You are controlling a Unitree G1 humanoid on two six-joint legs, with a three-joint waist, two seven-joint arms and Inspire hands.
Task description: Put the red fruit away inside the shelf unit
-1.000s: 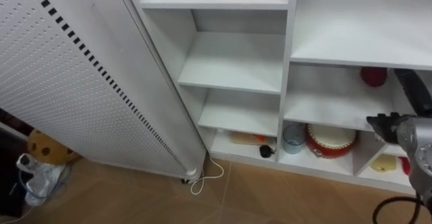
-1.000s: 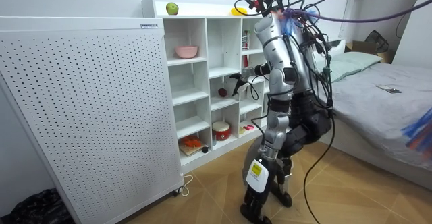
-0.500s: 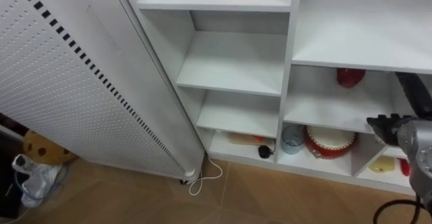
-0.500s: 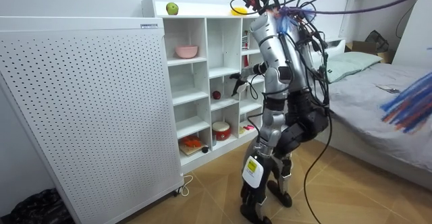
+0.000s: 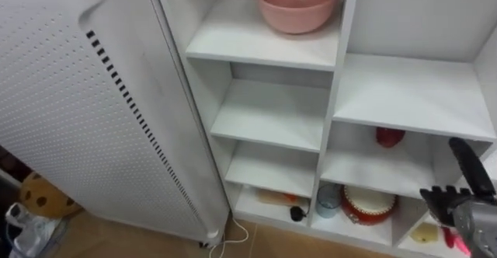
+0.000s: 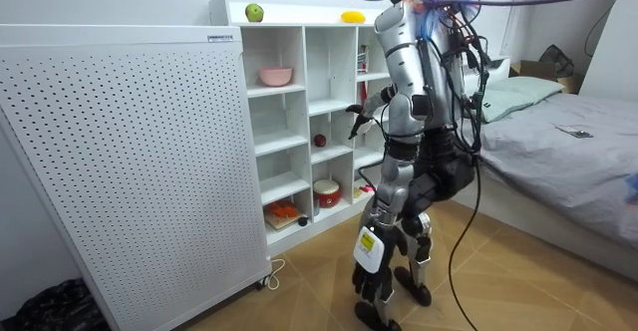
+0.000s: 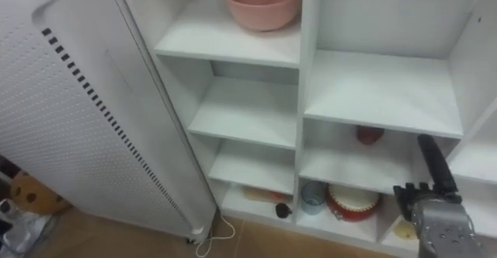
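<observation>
The robot stands facing a white closet (image 5: pixel 334 71) of open shelves, with a tall white perforated panel (image 5: pixel 70 118) just to its left. Its right hand (image 5: pixel 454 205) hangs in front of the closet's right side, low in the robot's own view. One finger points straight towards the shelves, the others are loosely bent, and the hand holds nothing. A small red fruit (image 5: pixel 388 136) sits towards the back of a shelf in the middle column, down, left and farther in from that hand, with clear air between the two. The fruit is round, so no side looks better to grasp, and a reach for it would likely go forward and a little left. Seen from the room, a green fruit (image 6: pixel 254 12) and a yellow fruit (image 6: pixel 351 16) lie on the closet's top, well above the hand. A pink bowl (image 5: pixel 299 5) rests on a high shelf in the left column. A blue cup (image 5: pixel 327 199) and a round red-rimmed pot (image 5: pixel 366 203) stand side by side in the bottom compartment below the red fruit.
</observation>
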